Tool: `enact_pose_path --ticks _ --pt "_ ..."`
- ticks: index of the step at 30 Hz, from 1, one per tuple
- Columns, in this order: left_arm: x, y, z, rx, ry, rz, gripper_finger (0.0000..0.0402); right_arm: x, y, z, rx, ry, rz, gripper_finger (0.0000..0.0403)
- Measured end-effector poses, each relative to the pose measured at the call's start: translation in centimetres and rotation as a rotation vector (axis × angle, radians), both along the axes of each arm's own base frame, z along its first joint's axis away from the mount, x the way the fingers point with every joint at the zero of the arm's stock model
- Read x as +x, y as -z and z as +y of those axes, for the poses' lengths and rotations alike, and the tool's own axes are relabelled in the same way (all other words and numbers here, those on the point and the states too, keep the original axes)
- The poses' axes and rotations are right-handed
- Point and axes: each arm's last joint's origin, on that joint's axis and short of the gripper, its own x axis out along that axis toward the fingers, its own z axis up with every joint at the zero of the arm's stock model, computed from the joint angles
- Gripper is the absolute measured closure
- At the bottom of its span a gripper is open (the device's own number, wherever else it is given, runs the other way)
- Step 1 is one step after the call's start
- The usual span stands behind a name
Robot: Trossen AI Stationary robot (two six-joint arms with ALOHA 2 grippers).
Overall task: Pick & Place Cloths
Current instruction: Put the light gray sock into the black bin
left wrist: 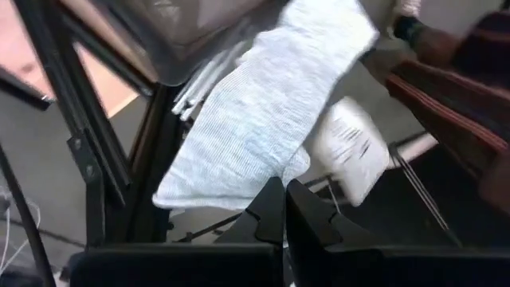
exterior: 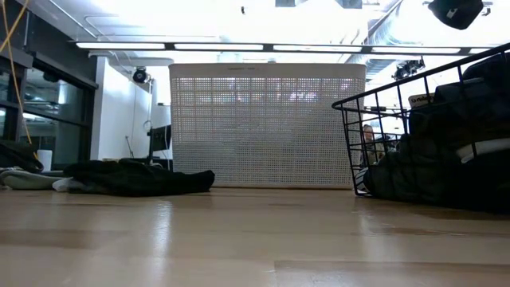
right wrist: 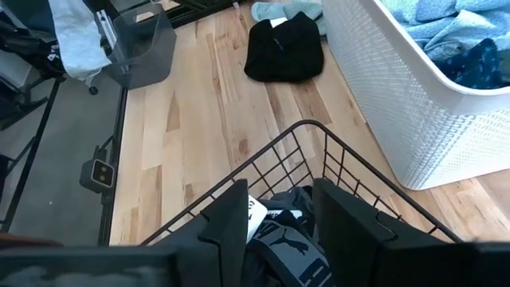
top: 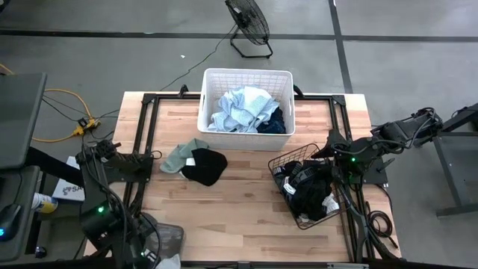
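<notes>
Cloths (top: 310, 193) in the wire basket (top: 281, 162) lay directly beneath the half-open, empty right gripper (right wrist: 279, 231); the left gripper (left wrist: 283, 209) sat shut, farther off.

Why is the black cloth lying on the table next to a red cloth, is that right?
Not quite. The black cloth lies on the table, but the cloth beside it is sage green, not red. The high view shows it.
</notes>
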Motion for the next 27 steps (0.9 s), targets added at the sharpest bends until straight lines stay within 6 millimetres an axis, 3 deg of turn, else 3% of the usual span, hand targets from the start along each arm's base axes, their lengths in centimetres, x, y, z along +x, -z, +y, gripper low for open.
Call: enact_pose_path --ticks 12,27 --pt "0.4 3.8 -0.4 0.165 -0.191 0.146 0.0401 0.0 0.0 0.0 -0.009 0.012 -0.004 0.0269" --pt "0.0 12.4 0.3 0.480 -0.206 0.304 0.0401 0.0 0.0 0.0 -0.011 0.010 -0.004 0.0269"
